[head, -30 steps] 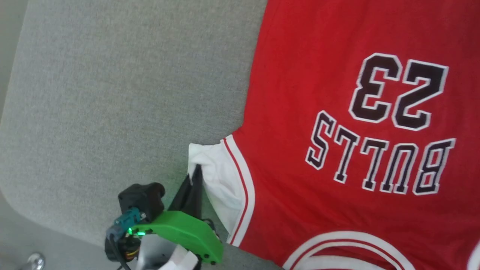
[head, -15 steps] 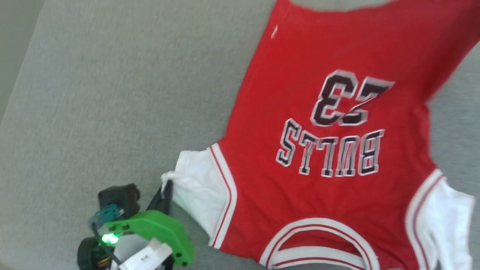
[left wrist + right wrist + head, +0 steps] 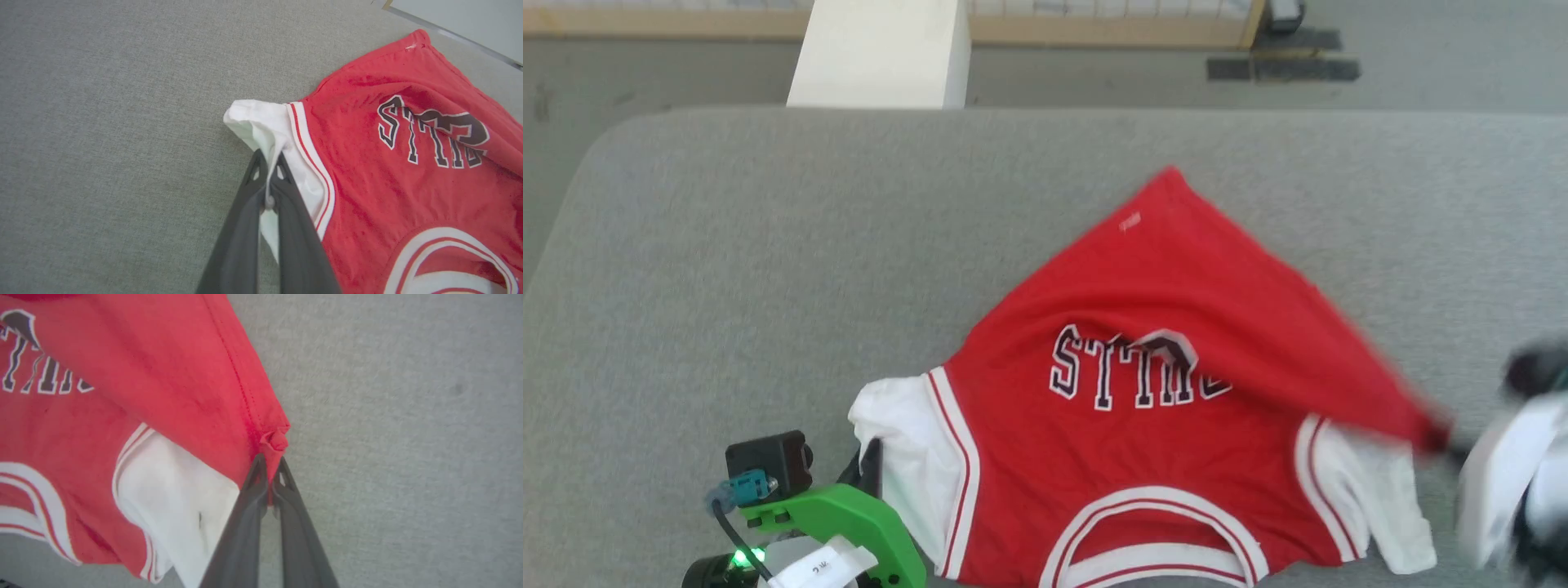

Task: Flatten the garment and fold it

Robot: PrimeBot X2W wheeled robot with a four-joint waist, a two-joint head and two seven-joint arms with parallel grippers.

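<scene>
Down at the near edge of the desk (image 3: 768, 245), the left gripper (image 3: 267, 159) has its fingers pinched tight on a white sleeve of the shirt (image 3: 1094, 482). Over on the right side, the right gripper (image 3: 269, 461) is clamped on a red hem corner, just beside the other white sleeve. The shirt lies on the near half of the desk, collar toward the near edge, with that corner pulled across so it hides part of the lettering. The other hem corner points at the far edge, and there's a white post (image 3: 882, 53) beyond it.
</scene>
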